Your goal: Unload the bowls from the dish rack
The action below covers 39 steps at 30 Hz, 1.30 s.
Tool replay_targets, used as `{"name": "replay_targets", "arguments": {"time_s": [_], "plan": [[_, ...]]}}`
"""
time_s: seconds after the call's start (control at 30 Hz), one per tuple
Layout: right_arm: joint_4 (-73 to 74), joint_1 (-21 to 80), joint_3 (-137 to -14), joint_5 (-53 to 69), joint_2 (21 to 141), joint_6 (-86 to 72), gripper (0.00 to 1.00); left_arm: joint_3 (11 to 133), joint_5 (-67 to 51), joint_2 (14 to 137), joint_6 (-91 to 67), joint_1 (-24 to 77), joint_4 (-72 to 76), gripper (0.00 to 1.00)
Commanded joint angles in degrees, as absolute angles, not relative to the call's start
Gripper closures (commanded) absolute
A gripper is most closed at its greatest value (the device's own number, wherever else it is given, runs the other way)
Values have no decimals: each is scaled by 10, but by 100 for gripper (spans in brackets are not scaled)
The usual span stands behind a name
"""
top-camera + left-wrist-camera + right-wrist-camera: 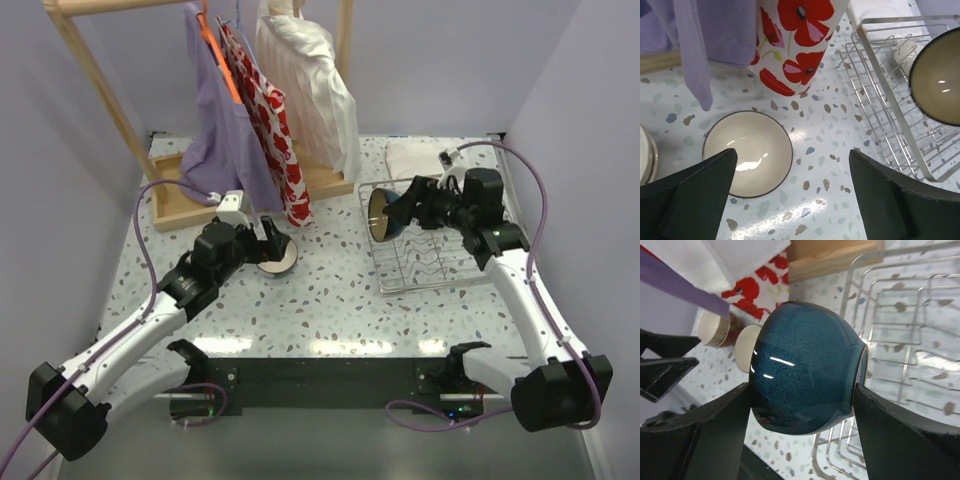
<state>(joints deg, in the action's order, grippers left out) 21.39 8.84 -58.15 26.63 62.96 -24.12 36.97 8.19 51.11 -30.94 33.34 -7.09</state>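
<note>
My right gripper (405, 212) (802, 390) is shut on a teal-blue bowl (383, 214) (805, 365), held on its side with a finger on the base and a finger on the rim. The bowl hangs over the left edge of the silver wire dish rack (440, 262) (900, 335) (885, 110), whose prongs stand bare. The left wrist view shows its olive-brown inside (940, 75). A cream bowl with a dark rim (277, 256) (747, 152) (746, 347) sits upright on the table. My left gripper (262, 238) (792, 200) hovers open just above it. Another bowl (644, 155) (714, 330) stands beside it.
A wooden clothes stand (185, 205) at the back holds a purple garment (225, 130), a red poppy-print cloth (270, 110) (800, 35) and a white one (310, 90), hanging close behind the bowls. A folded white cloth (415, 157) lies behind the rack. Walls close in on both sides.
</note>
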Motion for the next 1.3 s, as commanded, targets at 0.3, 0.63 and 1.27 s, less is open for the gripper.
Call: {"name": "replay_targets", "arguments": {"time_s": [0.3, 0.63, 1.27], "plan": [[-139, 148, -460, 422, 632, -474, 100, 399, 54, 559, -381, 393, 28, 2], [-300, 199, -406, 449, 657, -577, 100, 405, 83, 599, -428, 419, 65, 9], [-367, 221, -374, 455, 662, -616, 100, 389, 119, 611, -506, 430, 60, 97]]}}
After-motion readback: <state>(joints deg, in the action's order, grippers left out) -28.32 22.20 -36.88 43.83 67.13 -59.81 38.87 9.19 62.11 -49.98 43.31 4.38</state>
